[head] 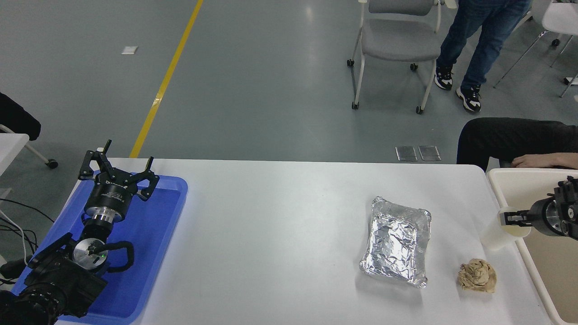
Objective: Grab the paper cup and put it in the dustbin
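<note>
One white table (280,216), grey floor (253,81) beyond

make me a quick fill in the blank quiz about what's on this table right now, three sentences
1. The right gripper holds the paper cup by its ____.
2. The crumpled brown paper ball lies to the right of the ____ tray.
3. The left gripper is parked over the ____ tray, far from the dustbin.

Missing words: rim; foil; blue

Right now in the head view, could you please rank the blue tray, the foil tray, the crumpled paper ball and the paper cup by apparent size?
1. Blue tray, though the parked left arm covers part.
2. Foil tray.
3. Paper cup and crumpled paper ball: too alike to rank.
</note>
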You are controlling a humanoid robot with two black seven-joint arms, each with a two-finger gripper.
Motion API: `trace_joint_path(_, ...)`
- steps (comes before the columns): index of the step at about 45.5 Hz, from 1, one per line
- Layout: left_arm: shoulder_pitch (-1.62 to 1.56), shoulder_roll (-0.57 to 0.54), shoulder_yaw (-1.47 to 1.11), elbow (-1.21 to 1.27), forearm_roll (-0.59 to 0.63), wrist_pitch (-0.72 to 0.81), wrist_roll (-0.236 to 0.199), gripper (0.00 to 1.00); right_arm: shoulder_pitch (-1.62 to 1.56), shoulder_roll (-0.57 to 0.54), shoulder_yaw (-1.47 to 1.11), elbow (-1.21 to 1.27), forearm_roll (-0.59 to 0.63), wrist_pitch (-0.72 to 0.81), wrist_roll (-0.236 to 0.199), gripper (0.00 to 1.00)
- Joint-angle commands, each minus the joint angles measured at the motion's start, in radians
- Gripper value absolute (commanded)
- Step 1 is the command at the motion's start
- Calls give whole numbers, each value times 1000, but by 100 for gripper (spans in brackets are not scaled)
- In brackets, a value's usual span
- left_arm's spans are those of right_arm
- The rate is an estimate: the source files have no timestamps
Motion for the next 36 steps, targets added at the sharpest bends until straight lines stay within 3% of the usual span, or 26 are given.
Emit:
trace_joint_path(1, 0, 0, 0, -2, 0, 0, 0, 100, -5, 1, 2, -1, 0, 4, 2, 0)
trace_joint_path(22, -2, -2, 0, -2, 0, 0, 1, 100, 67, -5, 0, 19, 5, 30, 6, 0)
trace_joint_path(36, -2, -3, 0, -2, 0, 0, 1, 100, 378, -94, -67, 105, -6, 226, 9, 0)
